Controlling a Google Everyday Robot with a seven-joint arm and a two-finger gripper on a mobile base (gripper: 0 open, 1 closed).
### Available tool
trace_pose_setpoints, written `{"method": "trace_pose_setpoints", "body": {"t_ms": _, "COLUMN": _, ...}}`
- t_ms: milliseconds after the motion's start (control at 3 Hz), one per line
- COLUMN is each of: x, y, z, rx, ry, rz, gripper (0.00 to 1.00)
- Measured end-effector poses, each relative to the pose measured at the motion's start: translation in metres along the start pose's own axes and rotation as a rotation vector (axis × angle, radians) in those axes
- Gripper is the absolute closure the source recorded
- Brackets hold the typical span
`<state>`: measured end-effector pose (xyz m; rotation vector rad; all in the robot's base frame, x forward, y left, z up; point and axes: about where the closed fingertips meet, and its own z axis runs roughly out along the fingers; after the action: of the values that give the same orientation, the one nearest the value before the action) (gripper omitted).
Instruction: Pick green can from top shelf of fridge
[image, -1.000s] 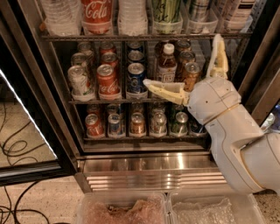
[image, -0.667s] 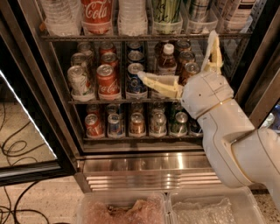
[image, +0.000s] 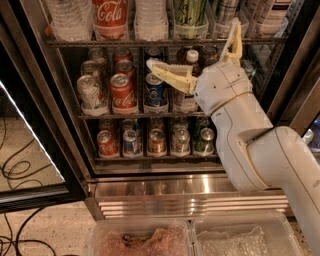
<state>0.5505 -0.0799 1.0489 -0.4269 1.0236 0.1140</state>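
The green can (image: 189, 14), pale green with dark streaks, stands in a clear tray on the top shelf (image: 125, 43) of the fridge (image: 44, 90); its top is cut off by the frame edge. My gripper (image: 192, 44) is open and empty in front of the middle shelf, just below the top shelf. One cream finger (image: 167, 75) reaches left across the soda cans. The other finger (image: 234, 41) points up past the top rack, to the right of the green can.
A Coca-Cola bottle (image: 109, 16) and clear water bottles (image: 151, 17) stand left of the green can. Short soda cans (image: 123, 92) fill the middle and lower racks. The ribbed steel base (image: 190, 195) lies below. Clear plastic bins (image: 150, 240) sit at the bottom. Cables (image: 20, 170) lie on the floor at left.
My arm has risen and shifted left; the open gripper went from the middle shelf's cans up towards the top rack.
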Motion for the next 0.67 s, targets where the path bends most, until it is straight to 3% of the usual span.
{"method": "trace_pose_setpoints", "body": {"t_ms": 333, "x": 0.0000, "y": 0.0000, "z": 0.0000, "rx": 0.000, "ry": 0.000, "rz": 0.000, "gripper": 0.00}}
{"method": "trace_pose_setpoints", "body": {"t_ms": 667, "x": 0.0036, "y": -0.0022, "z": -0.0008, "rx": 0.032, "ry": 0.010, "rz": 0.011, "gripper": 0.00}}
